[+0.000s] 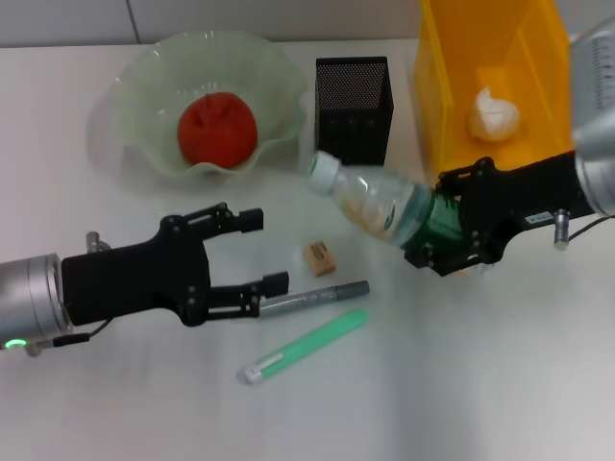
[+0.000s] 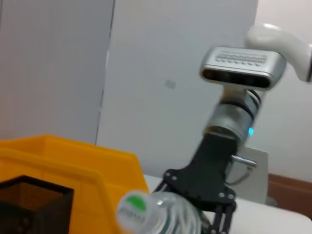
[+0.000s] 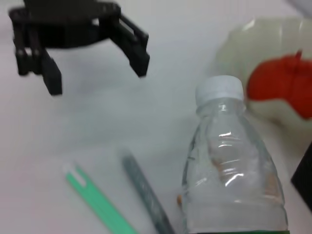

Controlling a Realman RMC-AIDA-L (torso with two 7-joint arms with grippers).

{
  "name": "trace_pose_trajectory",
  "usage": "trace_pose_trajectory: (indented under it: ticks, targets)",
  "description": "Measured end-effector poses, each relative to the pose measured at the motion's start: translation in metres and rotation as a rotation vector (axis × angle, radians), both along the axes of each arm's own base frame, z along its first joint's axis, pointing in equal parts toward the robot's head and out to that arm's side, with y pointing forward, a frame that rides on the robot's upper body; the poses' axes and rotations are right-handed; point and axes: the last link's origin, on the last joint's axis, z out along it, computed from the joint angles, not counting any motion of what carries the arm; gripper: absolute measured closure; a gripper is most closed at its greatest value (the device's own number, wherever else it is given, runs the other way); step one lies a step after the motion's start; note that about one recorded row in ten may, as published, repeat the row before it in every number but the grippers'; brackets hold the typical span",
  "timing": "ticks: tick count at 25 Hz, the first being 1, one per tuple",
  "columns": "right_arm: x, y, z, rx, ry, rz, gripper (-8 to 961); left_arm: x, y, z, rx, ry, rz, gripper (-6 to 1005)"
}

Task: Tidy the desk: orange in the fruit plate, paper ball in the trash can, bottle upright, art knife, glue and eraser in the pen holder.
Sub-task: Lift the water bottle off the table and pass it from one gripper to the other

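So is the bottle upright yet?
No. The bottle is tilted, cap toward the holder, gripped off the desk by the right pincer.

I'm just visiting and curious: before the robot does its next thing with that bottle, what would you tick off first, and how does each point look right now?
1. Right gripper has the bottle held: ok, its jaws are shut on the green-labelled lower part.
2. Bottle upright: not ok, it is tilted, with the cap pointing towards the pen holder.
3. Cap on: ok, the white cap shows in the right wrist view.
4. Landing spot clear: cannot tell; the eraser lies just beside the bottle's path.
5. Left gripper out of the way: ok, open, over the grey marker pen, apart from the bottle.
6. Orange in the fruit plate: ok.
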Motion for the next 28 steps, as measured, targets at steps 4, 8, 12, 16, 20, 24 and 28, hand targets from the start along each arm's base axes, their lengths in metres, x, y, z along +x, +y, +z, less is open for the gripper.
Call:
trace_pose_trajectory:
  ticks: [4,8,12,16,20,24,28]
  targets:
    - [0.010,-0.007,0.006,0.040,0.121,0.005,189,0.004,0.003,0.001,0.046,-0.062,0.039,185]
    - [0.015,-0.014,0.003,0.046,0.202,0.022,189,0.007,0.004,0.001,0.065,-0.096,0.052,186]
    - [0.024,-0.020,0.000,0.080,0.314,0.048,188,0.015,0.004,0.002,0.062,-0.174,0.067,186]
    - [0.032,-0.030,-0.007,0.126,0.450,0.069,188,0.017,0.007,0.005,0.060,-0.220,0.101,187]
    - [0.035,-0.036,-0.013,0.151,0.522,0.087,188,0.021,0.009,0.003,0.042,-0.265,0.135,188]
    - [0.034,-0.041,-0.017,0.164,0.577,0.100,188,0.023,0.010,0.002,0.038,-0.290,0.151,188]
    - [0.033,-0.041,-0.023,0.168,0.611,0.099,189,0.027,0.012,0.000,0.038,-0.324,0.167,189]
